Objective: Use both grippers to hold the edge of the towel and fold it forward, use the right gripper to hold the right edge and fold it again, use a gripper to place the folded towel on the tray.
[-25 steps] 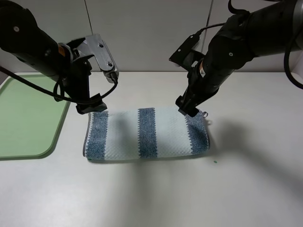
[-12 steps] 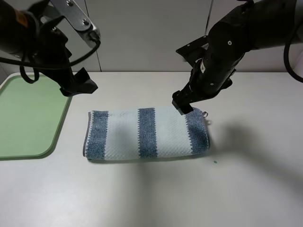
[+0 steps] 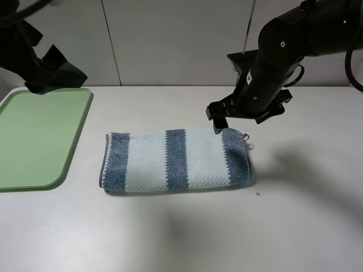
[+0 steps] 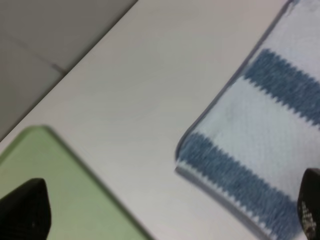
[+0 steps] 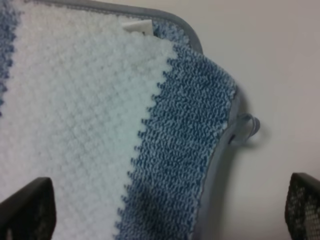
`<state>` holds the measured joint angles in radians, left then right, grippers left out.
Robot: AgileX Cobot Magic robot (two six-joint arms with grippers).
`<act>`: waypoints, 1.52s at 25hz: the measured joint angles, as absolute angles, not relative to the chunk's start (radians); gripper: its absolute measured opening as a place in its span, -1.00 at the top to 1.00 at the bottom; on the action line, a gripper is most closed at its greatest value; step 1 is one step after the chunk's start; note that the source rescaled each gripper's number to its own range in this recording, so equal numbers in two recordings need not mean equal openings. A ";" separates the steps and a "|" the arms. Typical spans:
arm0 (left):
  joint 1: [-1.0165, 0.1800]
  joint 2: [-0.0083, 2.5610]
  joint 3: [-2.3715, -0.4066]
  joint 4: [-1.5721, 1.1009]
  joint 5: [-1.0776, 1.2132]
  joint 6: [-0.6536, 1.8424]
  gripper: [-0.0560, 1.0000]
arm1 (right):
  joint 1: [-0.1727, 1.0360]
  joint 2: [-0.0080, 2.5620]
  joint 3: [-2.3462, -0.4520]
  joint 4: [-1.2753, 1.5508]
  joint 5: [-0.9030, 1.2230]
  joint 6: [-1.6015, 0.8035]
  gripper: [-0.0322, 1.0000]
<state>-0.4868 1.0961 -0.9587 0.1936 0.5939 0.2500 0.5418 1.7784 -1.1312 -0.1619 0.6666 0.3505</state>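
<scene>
The towel (image 3: 177,159), striped blue-grey and white, lies folded in a long band on the white table. In the left wrist view the towel (image 4: 260,160) shows its left end beside the tray (image 4: 65,200). The light green tray (image 3: 34,141) rests at the table's left edge. My left gripper (image 3: 55,72) hangs high over the tray's far edge, well clear of the towel; its fingertips (image 4: 25,212) stand wide apart, open and empty. My right gripper (image 3: 219,120) hovers over the towel's far right corner, open, with the towel (image 5: 100,125) and its hem loop (image 5: 248,127) between the spread fingertips (image 5: 27,212).
A pale panelled wall (image 3: 170,39) runs behind the table. A tiny green speck (image 3: 257,194) lies on the table just right of the towel's near corner. White tabletop (image 3: 187,232) stretches in front of and to the right of the towel.
My left arm rose and swung left, from the towel's far left corner to above the tray. The right gripper turned and stayed over the towel's far right corner. The towel did not move.
</scene>
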 joint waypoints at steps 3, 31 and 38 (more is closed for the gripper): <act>-0.487 1.050 -0.959 0.289 0.653 0.165 -0.94 | 0.542 1.779 -1.131 -0.131 0.672 0.384 -1.00; -0.487 0.504 -0.939 0.472 1.013 -0.123 -0.90 | 0.515 1.802 -1.132 -0.092 0.650 0.430 -1.00; -0.487 0.330 -0.832 0.471 1.032 -0.168 -0.90 | 0.515 1.802 -1.132 -0.092 0.643 0.430 -1.00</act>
